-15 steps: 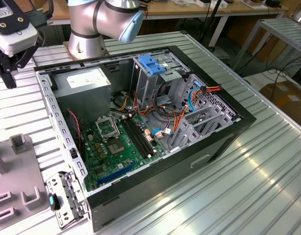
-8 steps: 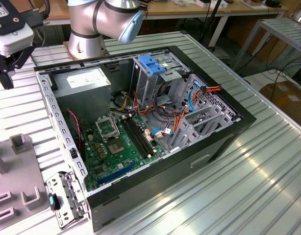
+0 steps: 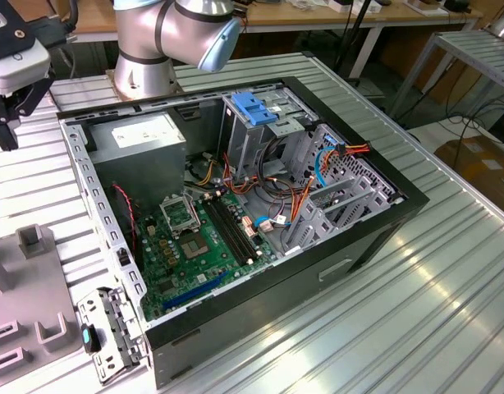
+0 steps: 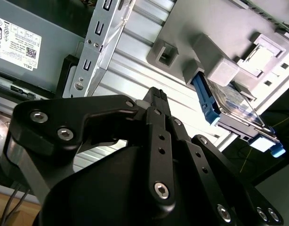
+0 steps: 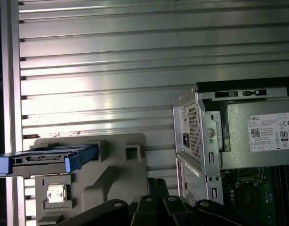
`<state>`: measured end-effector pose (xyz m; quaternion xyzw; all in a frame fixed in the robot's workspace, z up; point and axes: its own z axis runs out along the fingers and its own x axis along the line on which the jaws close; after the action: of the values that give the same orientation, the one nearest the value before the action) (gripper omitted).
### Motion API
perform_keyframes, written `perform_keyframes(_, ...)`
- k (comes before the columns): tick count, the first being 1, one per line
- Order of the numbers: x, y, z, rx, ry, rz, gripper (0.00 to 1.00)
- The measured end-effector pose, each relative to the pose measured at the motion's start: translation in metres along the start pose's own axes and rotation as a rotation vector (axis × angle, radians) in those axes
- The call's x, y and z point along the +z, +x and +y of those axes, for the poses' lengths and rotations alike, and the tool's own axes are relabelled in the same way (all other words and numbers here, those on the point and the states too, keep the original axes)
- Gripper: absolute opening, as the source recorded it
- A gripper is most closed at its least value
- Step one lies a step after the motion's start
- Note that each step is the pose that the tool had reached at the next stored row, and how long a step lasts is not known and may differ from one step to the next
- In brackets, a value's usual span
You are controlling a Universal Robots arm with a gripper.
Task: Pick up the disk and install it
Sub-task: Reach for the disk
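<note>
Ribbed silver aluminium desk (image 3: pixel 416 312) with light glare; long wooden table (image 3: pixel 318 16) behind; grey metal-frame side table (image 3: pixel 469 49); brown cardboard box (image 3: pixel 482 156) nearby.

Parts count:

- Robot arm (image 3: pixel 178 33): 1, fitted with 1 hand (image 4: pixel 156 96).
- Ribbed metal desk (image 3: pixel 416 312): 1.
- Open computer case (image 3: pixel 359 246): 1.
- Inside the case: 1 green motherboard (image 3: pixel 194 246), 1 grey power supply box (image 3: pixel 145 135), and 1 metal drive cage (image 3: pixel 244 144) carrying 1 blue handle (image 3: pixel 254 107).
- Grey holder (image 5: pixel 116 165): 1.
- Disk (image 4: pixel 234 106): 1, with blue side rails, seen in both wrist views.
- Square silver chip (image 5: pixel 55 193): 1.
- Metal bracket (image 3: pixel 112 336): 1.
</note>
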<state>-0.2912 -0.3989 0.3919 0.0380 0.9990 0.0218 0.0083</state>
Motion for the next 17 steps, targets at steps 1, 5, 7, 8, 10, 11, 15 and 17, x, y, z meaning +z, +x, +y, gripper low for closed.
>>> perform_keyframes(1, 0.0000, 0.0004, 0.0000, 0.000, 0.0000, 0.0002, 0.11)
perform_keyframes(5, 0.0000, 0.0017, -0.0001, 0.000, 0.0000, 0.0007, 0.11)
perform_keyframes(7, 0.0000, 0.0026, -0.0002, 0.000, 0.0001, 0.0010, 0.11)
perform_keyframes(8, 0.0000, 0.0030, -0.0002, 0.000, 0.0001, 0.0011, 0.11)
perform_keyframes(10, 0.0000, 0.0037, -0.0003, 0.000, 0.0001, 0.0013, 0.11)
perform_keyframes(11, 0.0000, 0.0042, -0.0003, 0.000, 0.0001, 0.0013, 0.11)
perform_keyframes(15, 0.0000, 0.0055, -0.0004, 0.000, 0.0002, 0.0017, 0.11)
perform_keyframes(17, 0.0000, 0.0060, -0.0005, 0.000, 0.0002, 0.0019, 0.11)
